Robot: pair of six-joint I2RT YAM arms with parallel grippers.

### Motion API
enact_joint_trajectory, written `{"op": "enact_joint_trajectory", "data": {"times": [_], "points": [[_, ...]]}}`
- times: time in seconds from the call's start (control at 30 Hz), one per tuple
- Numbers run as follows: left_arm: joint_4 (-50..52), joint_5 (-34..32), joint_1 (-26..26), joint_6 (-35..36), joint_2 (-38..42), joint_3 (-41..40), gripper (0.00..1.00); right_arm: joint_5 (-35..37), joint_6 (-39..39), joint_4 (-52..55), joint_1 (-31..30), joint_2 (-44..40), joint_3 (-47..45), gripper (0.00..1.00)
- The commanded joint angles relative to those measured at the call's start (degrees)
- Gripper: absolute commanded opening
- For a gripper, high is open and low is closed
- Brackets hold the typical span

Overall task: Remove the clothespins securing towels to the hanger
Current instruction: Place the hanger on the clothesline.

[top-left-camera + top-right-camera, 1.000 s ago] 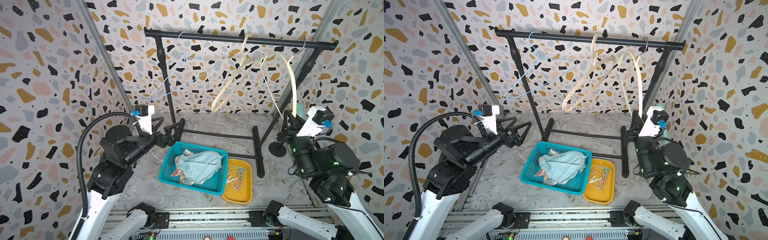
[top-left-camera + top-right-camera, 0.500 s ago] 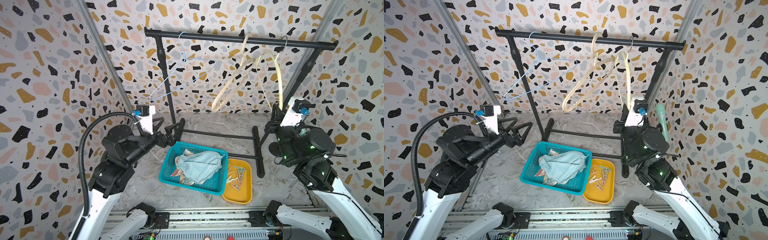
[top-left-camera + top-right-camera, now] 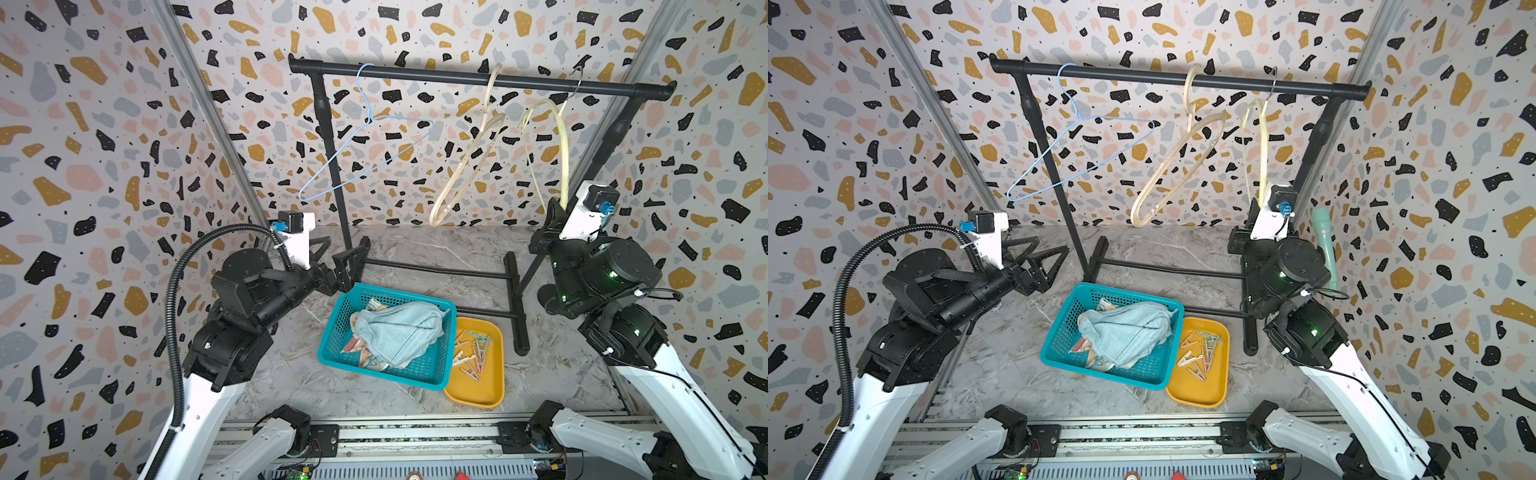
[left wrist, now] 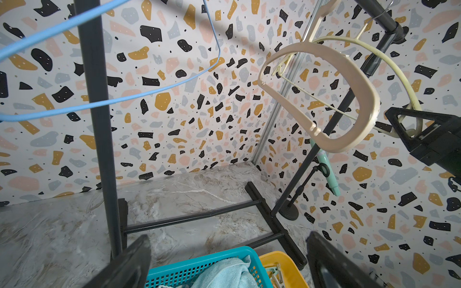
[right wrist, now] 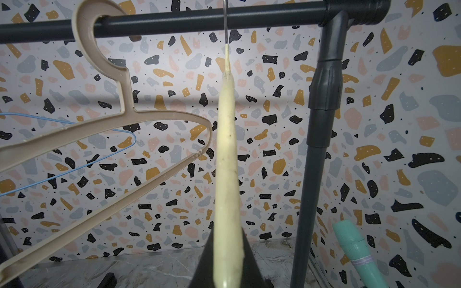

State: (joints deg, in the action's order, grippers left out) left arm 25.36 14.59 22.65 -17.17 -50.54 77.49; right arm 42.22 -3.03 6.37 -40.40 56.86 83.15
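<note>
change since one second ago: the right arm is now sitting further left, closer to the rack's right post. most of that shift was already complete half a second ago. the pale yellow hanger (image 3: 559, 137) is hanging as a narrower loop than before and is no longer being drawn out to the right. the mint green tube (image 3: 1325, 245) by the right wall is now showing beside the arm in a top view. the left arm, the basket and the tray are remaining where they were.

right hand (image 3: 557, 212): pressed together, pinching the lower end of the pale yellow hanger. the right wrist view is showing this hanger edge-on, running from between the fingers up to the rail (image 3: 457, 77).

left hand (image 3: 343, 253): jaws spread wide, holding nothing, hovering above the surface (image 3: 415, 249) just left of the teal basket (image 3: 345, 316).

clothespins (image 3: 473, 353): lying loose in the yellow tray (image 3: 473, 401), which is touching the basket's right side. they are forming a criss-cross heap of pastel pegs in pink, mint green and pale tones.

towels (image 3: 399, 332): lying bunched in the teal basket. the light-blue terry one is sitting on top, with patterned cloth edges peeking out beneath it at the near left.

the blue wire hanger (image 3: 365, 153) and the beige hanger (image 3: 465, 174) are hanging bare and tilted on the rail.
</note>
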Motion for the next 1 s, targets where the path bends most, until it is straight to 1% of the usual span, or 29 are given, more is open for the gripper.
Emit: {"op": "enact_joint_trajectory", "data": {"times": [0.0, 0.27, 0.6, 0.67, 0.77, 0.87, 0.97], "points": [[-2.76, 0.95, -0.15, 0.42, 0.14, -0.45, 0.97, -1.96, 2.38, 0.32, 1.69, 0.12, 3.02, 0.00], [-3.22, 0.92, -0.16, 0.44, -0.34, -1.27, 0.97, -6.56, 5.32, 2.73, 6.21, 0.69, 2.07, 0.00], [-4.12, 0.79, -0.20, 0.02, -0.44, -2.34, 0.97, -10.71, 7.44, 2.81, 7.26, -0.97, -1.37, 0.00], [-4.21, 0.10, -0.16, 0.01, -0.50, -2.46, 0.97, -12.11, 7.73, 3.28, 7.19, -1.38, -1.96, 0.13], [-4.49, -0.74, -0.18, 0.28, -0.67, -2.76, 0.97, -14.41, 8.57, 3.77, 7.24, -2.22, -3.13, 0.30], [-4.86, -1.57, -0.17, 0.45, -0.87, -3.01, 0.97, -16.88, 9.05, 2.93, 7.26, -3.67, -5.47, 0.40], [-4.93, -3.52, -0.17, 0.93, -1.23, -3.50, 0.97, -17.87, 9.79, 4.36, 7.19, -4.18, -6.06, 0.48]]}}
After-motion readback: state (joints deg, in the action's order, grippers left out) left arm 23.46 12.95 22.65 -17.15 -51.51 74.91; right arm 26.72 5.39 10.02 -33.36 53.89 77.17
